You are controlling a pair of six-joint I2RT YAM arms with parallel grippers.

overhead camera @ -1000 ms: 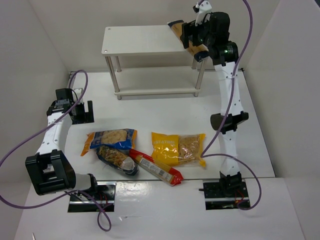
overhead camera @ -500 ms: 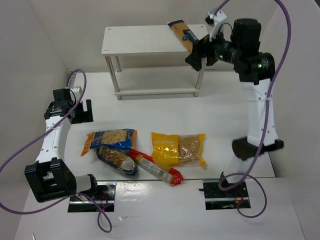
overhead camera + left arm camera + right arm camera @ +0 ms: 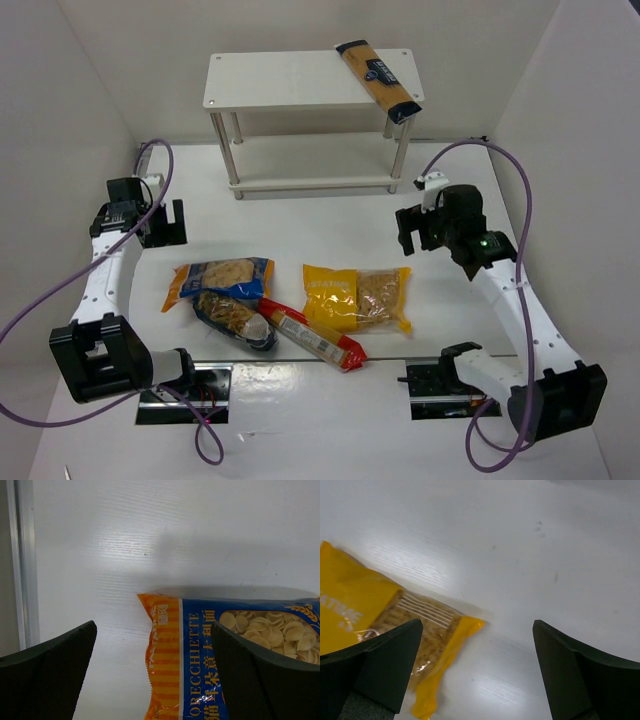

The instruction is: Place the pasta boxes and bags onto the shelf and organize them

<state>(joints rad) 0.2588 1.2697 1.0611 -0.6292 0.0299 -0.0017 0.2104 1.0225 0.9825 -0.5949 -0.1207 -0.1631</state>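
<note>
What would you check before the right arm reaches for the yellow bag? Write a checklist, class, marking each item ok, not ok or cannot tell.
1. Right hand open and empty: ok.
2. Right hand centred over the yellow windowed bag: not ok, only the bag's corner shows beside one finger.
3. Nothing lying on that bag: ok.
4. Spaghetti pack fully on the shelf: not ok, its near end overhangs the front edge.
5. Free room on the shelf's top: ok, the left part is bare.
6. Left hand open, holding nothing: ok.
</note>
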